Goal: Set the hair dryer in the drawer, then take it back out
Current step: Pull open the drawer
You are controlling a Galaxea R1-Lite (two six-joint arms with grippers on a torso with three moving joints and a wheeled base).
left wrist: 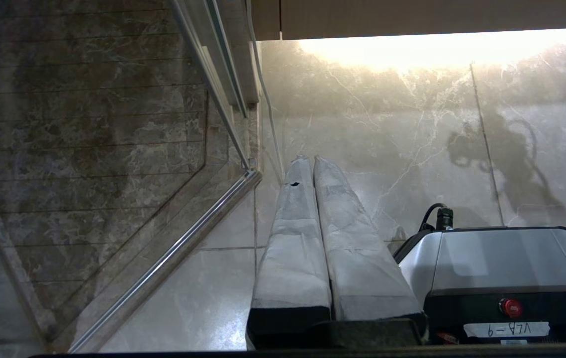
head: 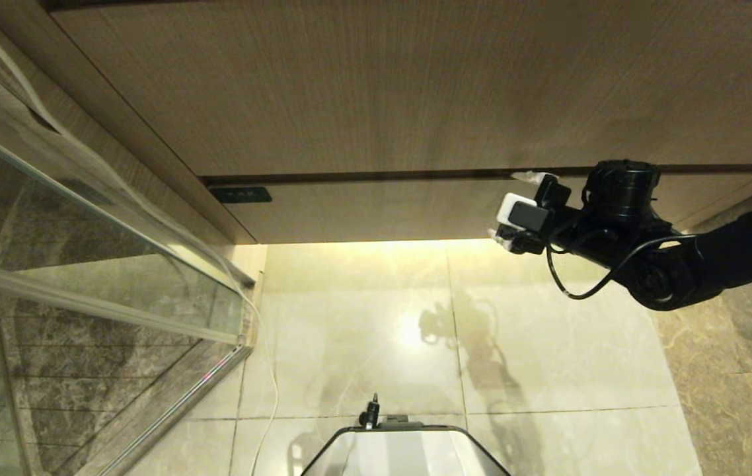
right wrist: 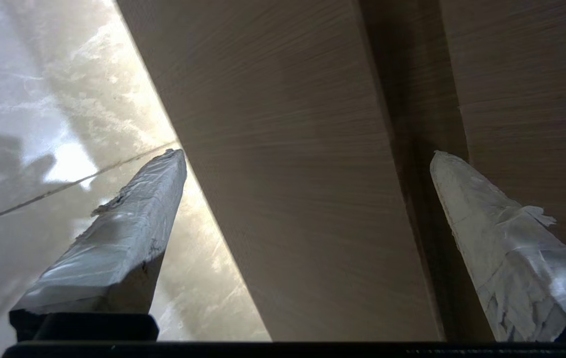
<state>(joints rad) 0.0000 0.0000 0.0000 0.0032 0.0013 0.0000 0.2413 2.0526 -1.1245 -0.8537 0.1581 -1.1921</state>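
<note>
Wood-grain drawer (head: 455,210) sits closed under the taller panel (head: 415,86). At its front, the right gripper (right wrist: 308,155) holds its fingers wide apart, empty, straddling the drawer face. Parked low, the left gripper (left wrist: 311,160) has its fingers pressed together.

**A home or hotel bathroom**

Polished beige marble floor tiles (head: 548,344) fill the lower centre of the head view. At left, a glass shower screen (head: 85,251) in a metal frame encloses darker marble. Across the top runs a wood-grain vanity cabinet (head: 382,86), lit from beneath, with a closed drawer (head: 382,208).
</note>
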